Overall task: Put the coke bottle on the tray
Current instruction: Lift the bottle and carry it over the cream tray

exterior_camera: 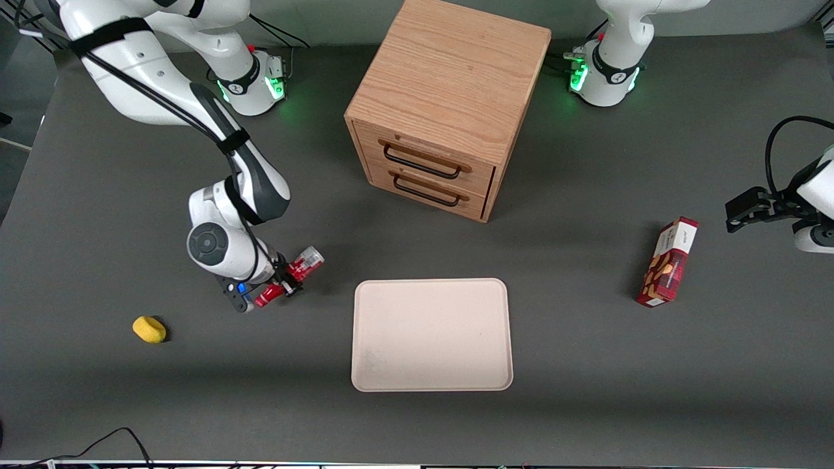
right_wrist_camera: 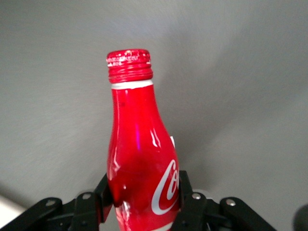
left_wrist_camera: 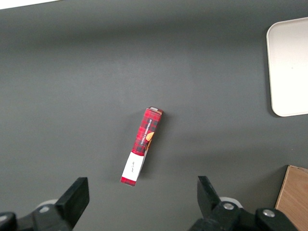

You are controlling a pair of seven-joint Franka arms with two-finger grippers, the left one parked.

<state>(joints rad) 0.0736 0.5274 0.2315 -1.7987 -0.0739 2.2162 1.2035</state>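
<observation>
My right gripper (exterior_camera: 287, 277) is shut on the coke bottle (exterior_camera: 301, 267), a slim red bottle with white script. It is held tilted, nearly lying, just above the dark table, its silvery base end pointing toward the drawer cabinet and its red neck toward the front camera. In the right wrist view the gripper (right_wrist_camera: 144, 199) has a black finger pressed on each side of the bottle's body (right_wrist_camera: 139, 144), and the capped neck sticks out past them. The pale beige tray (exterior_camera: 430, 335) lies flat beside the gripper, toward the parked arm's end; its corner shows in the left wrist view (left_wrist_camera: 291, 67).
A wooden two-drawer cabinet (exterior_camera: 449, 104) stands farther from the front camera than the tray. A red snack box (exterior_camera: 670, 262) lies toward the parked arm's end and shows in the left wrist view (left_wrist_camera: 142, 147). A small yellow object (exterior_camera: 149, 329) lies toward the working arm's end.
</observation>
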